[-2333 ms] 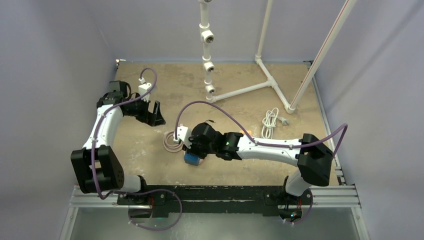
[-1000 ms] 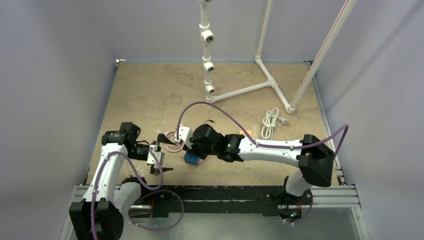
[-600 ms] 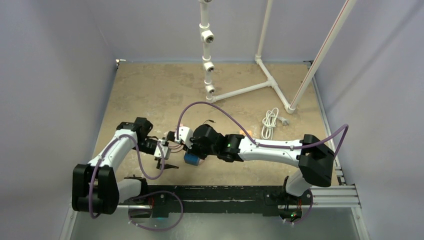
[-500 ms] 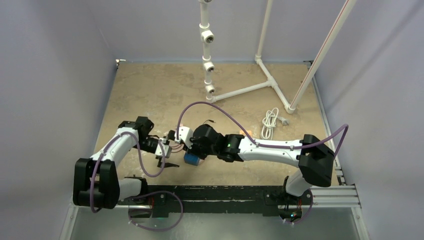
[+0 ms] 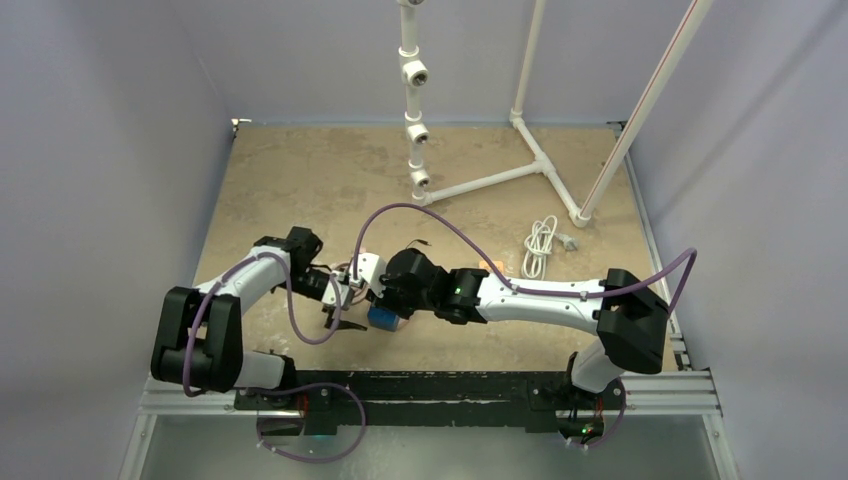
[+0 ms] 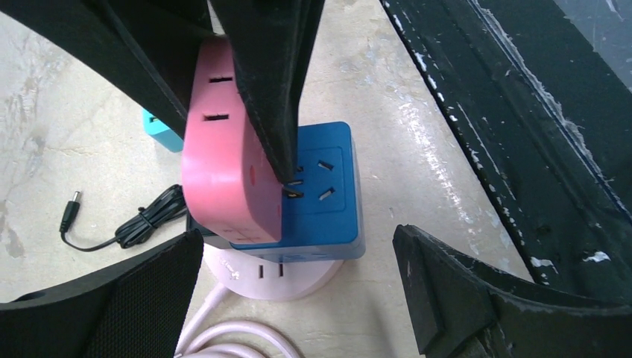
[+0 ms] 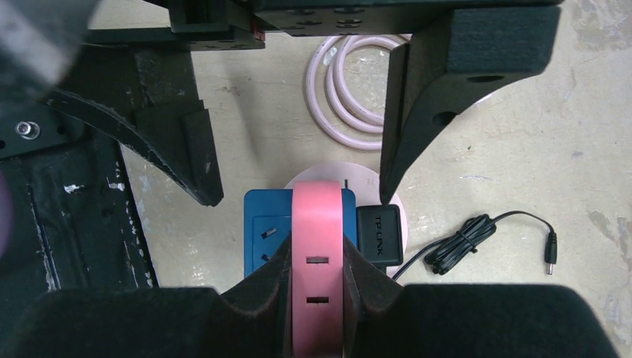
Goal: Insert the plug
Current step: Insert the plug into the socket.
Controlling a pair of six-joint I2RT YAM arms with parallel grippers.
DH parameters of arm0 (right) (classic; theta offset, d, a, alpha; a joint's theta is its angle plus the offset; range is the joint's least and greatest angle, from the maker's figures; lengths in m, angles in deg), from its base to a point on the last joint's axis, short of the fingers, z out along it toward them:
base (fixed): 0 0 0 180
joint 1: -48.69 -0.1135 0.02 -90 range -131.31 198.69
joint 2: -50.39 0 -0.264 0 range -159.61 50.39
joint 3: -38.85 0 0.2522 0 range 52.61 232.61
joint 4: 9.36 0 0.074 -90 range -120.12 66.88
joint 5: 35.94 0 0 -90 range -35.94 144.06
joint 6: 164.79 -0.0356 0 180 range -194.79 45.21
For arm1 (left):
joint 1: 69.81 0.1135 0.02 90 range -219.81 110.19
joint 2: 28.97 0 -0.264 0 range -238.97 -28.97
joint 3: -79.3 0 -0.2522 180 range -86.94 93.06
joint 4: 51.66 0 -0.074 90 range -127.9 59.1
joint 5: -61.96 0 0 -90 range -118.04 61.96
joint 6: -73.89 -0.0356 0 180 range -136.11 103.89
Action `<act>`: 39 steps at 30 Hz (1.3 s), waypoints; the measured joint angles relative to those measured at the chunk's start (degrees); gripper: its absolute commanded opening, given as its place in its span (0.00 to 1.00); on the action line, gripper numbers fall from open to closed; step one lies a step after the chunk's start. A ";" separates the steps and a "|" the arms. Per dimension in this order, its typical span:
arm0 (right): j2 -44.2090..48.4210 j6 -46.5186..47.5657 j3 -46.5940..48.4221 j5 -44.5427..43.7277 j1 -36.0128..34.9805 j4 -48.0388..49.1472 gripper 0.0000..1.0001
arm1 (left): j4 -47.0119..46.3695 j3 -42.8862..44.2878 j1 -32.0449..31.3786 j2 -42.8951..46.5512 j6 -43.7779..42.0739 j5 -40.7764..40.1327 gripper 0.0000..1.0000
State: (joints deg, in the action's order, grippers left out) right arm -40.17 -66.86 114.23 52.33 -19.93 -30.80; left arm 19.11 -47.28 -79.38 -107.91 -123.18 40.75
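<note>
A pink plug block [image 7: 317, 246] is held over a blue socket cube [image 7: 264, 224], which sits on a pale pink round base [image 7: 328, 173]. My right gripper [image 7: 317, 261] is shut on the pink plug block from above. In the left wrist view the pink block [image 6: 223, 156] is held in front of the blue cube [image 6: 332, 201] over the round base [image 6: 268, 272]. My left gripper [image 6: 298, 253] is open, with one jaw on each side of the stack, not touching it. In the top view the left gripper [image 5: 342, 298] is just left of the right gripper [image 5: 385, 305].
A black TP-LINK adapter [image 7: 380, 235] is plugged in beside the blue cube, with its bundled black cable [image 7: 462, 239] on the table. A coiled pink cord [image 7: 350, 97] lies behind the base. A white cable [image 5: 541, 243] and a white pipe frame [image 5: 500, 180] are further back. The black front rail [image 6: 522, 112] is close.
My left arm swung from the far left of the table to the front and then in toward the stack, its jaws open. The right arm and the pink block have not moved.
</note>
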 measured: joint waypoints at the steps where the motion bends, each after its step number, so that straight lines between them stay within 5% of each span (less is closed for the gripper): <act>1: 0.00 0.00 0.00 0.00 0.00 0.00 0.00 | -0.79 0.00 -0.22 -0.02 0.59 0.02 0.99; 17: 0.11 0.02 -0.81 0.20 0.09 1.31 0.00 | -5.92 -0.15 -2.51 -0.87 3.96 -0.33 0.62; 31: 0.96 -0.20 -2.73 1.49 0.24 3.80 0.00 | -4.46 -0.31 -2.84 -0.72 0.92 -1.01 0.53; 39: 0.96 0.02 -2.73 2.75 0.46 3.74 0.00 | -6.03 -1.09 -2.86 0.44 2.62 -1.31 0.40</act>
State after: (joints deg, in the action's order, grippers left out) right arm -39.21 -66.84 111.50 55.08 -19.47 -27.06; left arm 13.08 -48.37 -82.24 -107.47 -120.56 39.44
